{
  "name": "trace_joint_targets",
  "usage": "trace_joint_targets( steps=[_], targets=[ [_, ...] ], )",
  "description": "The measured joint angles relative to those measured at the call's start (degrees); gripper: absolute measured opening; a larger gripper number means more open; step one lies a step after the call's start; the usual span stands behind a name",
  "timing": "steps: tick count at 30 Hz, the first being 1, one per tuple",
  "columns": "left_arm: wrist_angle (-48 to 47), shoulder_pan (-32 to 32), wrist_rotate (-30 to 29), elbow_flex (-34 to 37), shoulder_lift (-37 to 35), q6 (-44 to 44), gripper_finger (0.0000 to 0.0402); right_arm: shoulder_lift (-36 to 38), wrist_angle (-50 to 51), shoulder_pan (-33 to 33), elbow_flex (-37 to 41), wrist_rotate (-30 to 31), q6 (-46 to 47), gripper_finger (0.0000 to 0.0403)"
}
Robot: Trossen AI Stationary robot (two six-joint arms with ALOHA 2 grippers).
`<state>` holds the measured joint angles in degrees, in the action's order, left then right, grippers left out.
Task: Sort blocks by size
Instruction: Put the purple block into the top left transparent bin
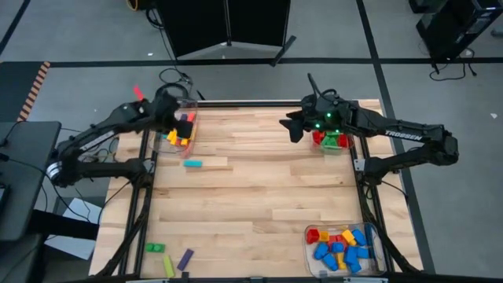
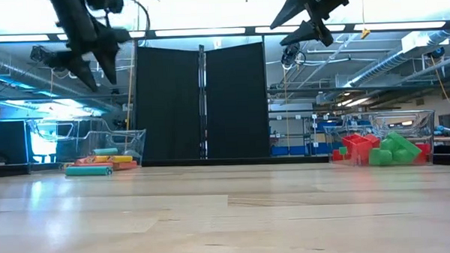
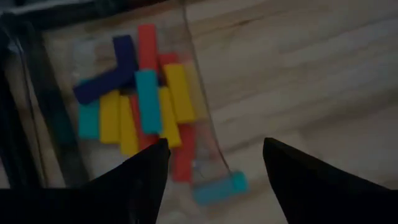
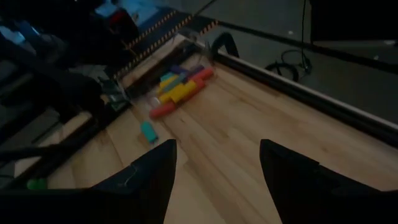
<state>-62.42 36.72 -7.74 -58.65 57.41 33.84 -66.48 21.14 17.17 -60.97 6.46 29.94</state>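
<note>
In the left wrist view the clear bin's wall (image 3: 205,134) blurs the red bar (image 3: 183,158) behind it, and the frame's edge cuts off both dark fingers (image 3: 140,186).

Long bars (image 1: 181,130) in yellow, red, blue and teal lie heaped at the far left, one teal bar (image 1: 192,164) loose beside them, red and green bricks (image 1: 331,140) far right, short stubs (image 1: 342,247) near right.
</note>
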Motion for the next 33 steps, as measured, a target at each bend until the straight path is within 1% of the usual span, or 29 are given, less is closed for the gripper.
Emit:
trace_joint_targets(
  steps=[4,8,11,13,16,19,21,26,33],
  targets=[
    [-2.66,-10.76,-2.1,0.0,-4.5,11.31,0.0265,0.01,2.24,-0.91,0.0,-0.02,-0.08,0.0239],
    [-4.05,-25.05,-6.44,0.0,-5.71,25.67,0.0265,0.0,3.72,-2.29,0.0,-0.13,-0.11,0.024],
    [-4.01,-36.11,-10.29,0.0,-3.36,35.94,0.0265,0.02,4.22,-3.62,0.0,-0.54,-0.69,0.0241],
    [-3.9,-42.34,-11.98,0.0,-0.69,42.28,0.0265,0.0,4.91,-4.7,0.0,-0.64,-1.45,0.0241],
    [-3.19,-49.95,-13.43,0.0,3.49,50.6,0.0265,0.0,5.69,-6.27,0.0,-0.77,-1.7,0.0239],
    [-1.54,-56.06,-13.45,0.0,7.64,57.45,0.0265,0.0,6.34,-7.73,0.0,-0.81,-3.35,0.0239],
    [0.01,-59.64,-13.12,0.0,9.76,60.91,0.0265,0.02,6.36,-8.63,0.0,-0.81,-4.35,0.024],
    [2.7,-67.46,-7.18,0.0,13.69,68.4,0.0264,0.01,6.45,-10.43,0.0,-0.83,-4.67,0.0239],
    [7.88,-74.72,0.12,0.0,18.67,76.22,0.0264,0.0,6.45,-11.85,0.0,-0.85,-6.22,0.0239]
  ],
)
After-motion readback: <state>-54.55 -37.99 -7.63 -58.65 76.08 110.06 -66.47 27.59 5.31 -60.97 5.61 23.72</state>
